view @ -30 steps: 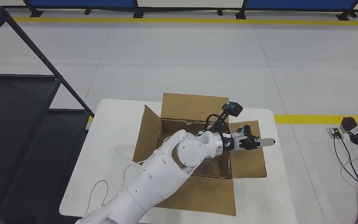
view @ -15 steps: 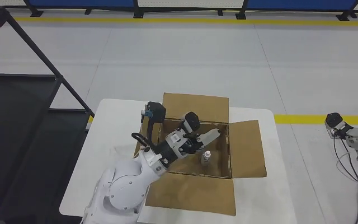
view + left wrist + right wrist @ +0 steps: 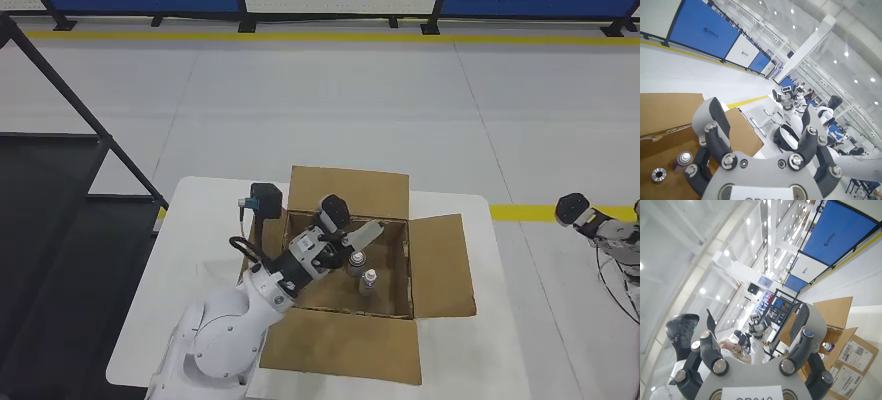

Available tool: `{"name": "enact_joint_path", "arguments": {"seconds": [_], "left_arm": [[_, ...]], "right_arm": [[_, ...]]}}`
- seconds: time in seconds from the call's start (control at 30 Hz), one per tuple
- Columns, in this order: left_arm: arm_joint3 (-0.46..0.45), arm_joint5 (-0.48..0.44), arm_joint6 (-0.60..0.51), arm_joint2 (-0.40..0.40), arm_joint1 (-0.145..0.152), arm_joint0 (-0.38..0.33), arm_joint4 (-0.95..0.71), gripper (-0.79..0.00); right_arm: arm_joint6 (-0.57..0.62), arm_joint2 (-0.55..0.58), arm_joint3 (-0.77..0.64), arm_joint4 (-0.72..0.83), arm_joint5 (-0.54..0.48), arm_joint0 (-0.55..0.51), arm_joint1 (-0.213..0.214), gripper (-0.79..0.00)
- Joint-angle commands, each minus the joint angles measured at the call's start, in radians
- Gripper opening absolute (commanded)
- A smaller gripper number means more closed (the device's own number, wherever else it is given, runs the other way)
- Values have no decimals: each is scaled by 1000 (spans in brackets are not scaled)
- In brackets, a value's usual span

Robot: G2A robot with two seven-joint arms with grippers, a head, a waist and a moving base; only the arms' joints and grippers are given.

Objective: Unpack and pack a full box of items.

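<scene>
1. A black metal rack [image 3: 70,95] stood just beside the white table [image 3: 190,290] (on the robot's left).
2. The cardboard box [image 3: 350,190] sat on the table, brown with white labels on its outside, with its flaps spread open.
3. The left gripper [image 3: 762,105] hung over the box's open top and hid part of the inside from above. Its fingers were spread wide and held nothing.
4. The right gripper [image 3: 757,311] was raised well apart from the box, fingers wide and empty.
5. Inside the box a purple spray can [image 3: 684,158] with a white cap stood upright beside a steel cylinder [image 3: 658,174].
</scene>
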Motion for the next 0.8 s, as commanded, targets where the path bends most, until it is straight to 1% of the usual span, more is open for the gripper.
{"name": "enact_joint_path", "arguments": {"seconds": [0.0, 0.1, 0.17, 0.27, 0.37, 0.43, 0.47, 0.57, 0.6, 0.77], "left_arm": [[-17, 11, 45, -41, 3, 21, -15, 0], [-55, 19, 88, -120, 9, 64, -48, 0], [-82, 15, 105, -184, 15, 102, -80, 0], [-118, 9, 137, -281, 23, 164, -102, 0], [-153, 0, 165, -371, 29, 226, -124, 0], [-170, -1, 188, -427, 32, 266, -141, 0], [-176, 1, 201, -454, 34, 285, -154, 0], [-179, 7, 218, -517, 37, 331, -192, 0], [-179, 6, 213, -525, 38, 340, -198, 0], [-179, 6, 213, -525, 38, 340, -198, 0]], "right_arm": [[-1, -31, -54, -85, -31, 6, 2, 0], [-12, -82, -141, -232, -62, 12, 5, 0], [-21, -130, -205, -340, -64, 15, 6, 0], [-57, -217, -299, -529, -53, 25, 4, 0], [-102, -319, -375, -672, -44, 36, -2, 0], [-127, -388, -408, -760, -17, 47, -7, 0], [-121, -422, -420, -778, 0, 54, -9, 0], [-124, -429, -421, -784, 6, 59, -10, 0], [-124, -429, -421, -784, 6, 59, -10, 0], [-124, -429, -421, -784, 6, 59, -10, 0]]}}
